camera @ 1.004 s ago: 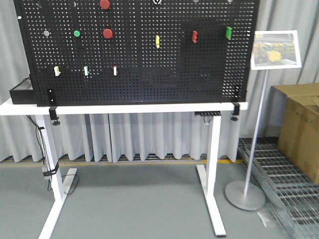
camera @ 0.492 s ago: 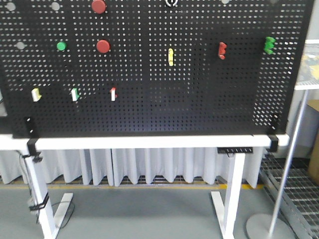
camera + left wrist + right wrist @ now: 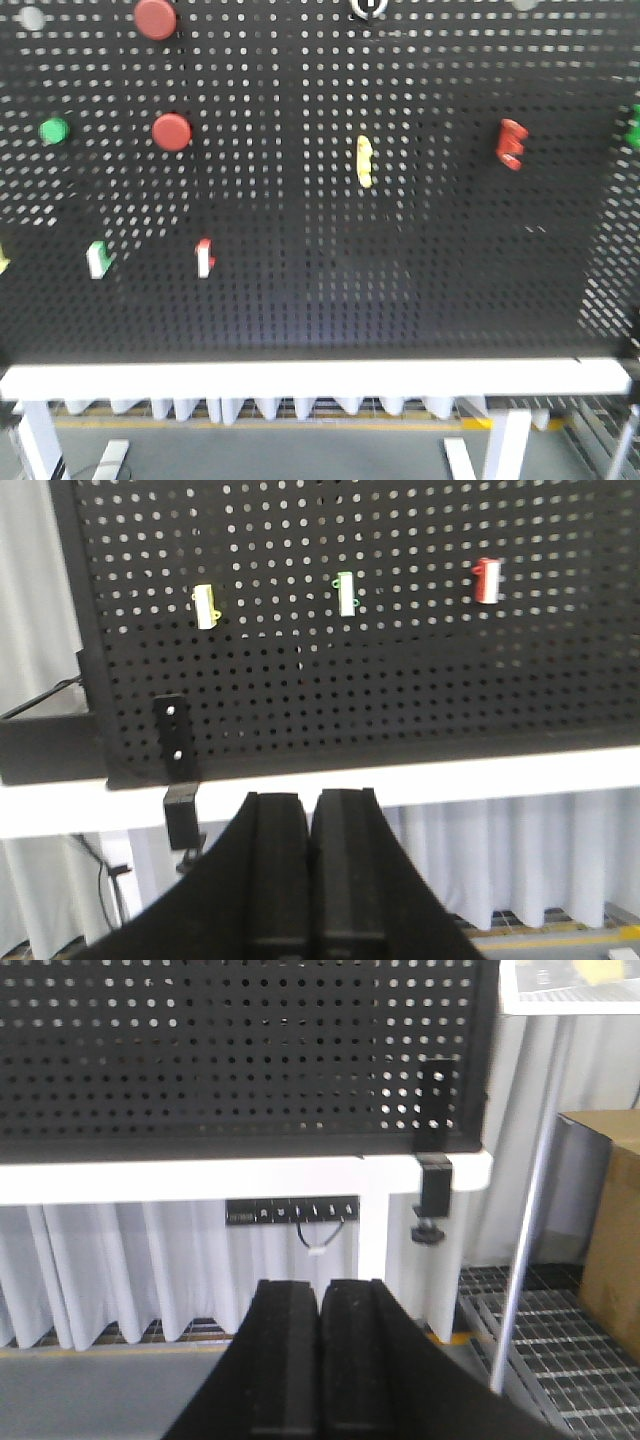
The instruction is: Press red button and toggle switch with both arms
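Note:
The front view shows a black pegboard (image 3: 300, 280). The red button (image 3: 155, 18) sits at the top left, partly cut by the frame edge; a slightly smaller red button (image 3: 172, 131) is below it. The toggle switch (image 3: 511, 143), a red notched lever, is at the right. Neither arm shows in the front view. My left gripper (image 3: 312, 798) is shut and empty, below the board's lower left edge. My right gripper (image 3: 322, 1285) is shut and empty, low before the table's right end.
A green button (image 3: 53, 130), a pale yellow lever (image 3: 365, 160) and a red-and-white rocker (image 3: 204, 257) are on the board. The white table edge (image 3: 300, 378) runs below. A sign pole (image 3: 530, 1220), cardboard box (image 3: 610, 1240) and clamp (image 3: 435, 1160) stand at the right.
The front view has moved much closer to the pegboard; the buttons and levers have grown and the sign and box have left that view.

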Controlling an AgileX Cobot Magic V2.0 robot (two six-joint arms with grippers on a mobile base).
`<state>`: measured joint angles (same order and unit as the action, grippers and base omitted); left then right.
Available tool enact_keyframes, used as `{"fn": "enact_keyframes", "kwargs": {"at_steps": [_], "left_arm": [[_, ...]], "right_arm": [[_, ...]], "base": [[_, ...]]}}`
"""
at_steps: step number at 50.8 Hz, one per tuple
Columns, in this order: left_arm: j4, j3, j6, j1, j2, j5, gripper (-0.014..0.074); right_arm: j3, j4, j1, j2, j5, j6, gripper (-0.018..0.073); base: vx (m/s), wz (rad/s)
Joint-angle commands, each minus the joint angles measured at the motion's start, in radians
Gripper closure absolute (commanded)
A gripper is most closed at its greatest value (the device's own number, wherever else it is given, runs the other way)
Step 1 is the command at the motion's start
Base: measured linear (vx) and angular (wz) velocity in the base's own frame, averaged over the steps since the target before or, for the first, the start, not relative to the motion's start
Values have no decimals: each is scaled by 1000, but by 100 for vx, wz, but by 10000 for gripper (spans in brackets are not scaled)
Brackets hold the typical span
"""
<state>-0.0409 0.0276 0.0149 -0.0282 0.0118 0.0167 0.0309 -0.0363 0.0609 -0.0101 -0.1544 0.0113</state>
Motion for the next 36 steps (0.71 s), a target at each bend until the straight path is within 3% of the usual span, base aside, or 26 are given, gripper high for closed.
{"fn": "enact_keyframes", "kwargs": {"at_steps": [1,36], "left_arm": [[10,26,-7,-2,-5,80,594],[10,26,-7,-2,-5,80,594]], "right_arm": [[11,-2,1,-18,88,-5,559],[11,-2,1,-18,88,-5,559]], "base": [[38,3],[21,1]]}}
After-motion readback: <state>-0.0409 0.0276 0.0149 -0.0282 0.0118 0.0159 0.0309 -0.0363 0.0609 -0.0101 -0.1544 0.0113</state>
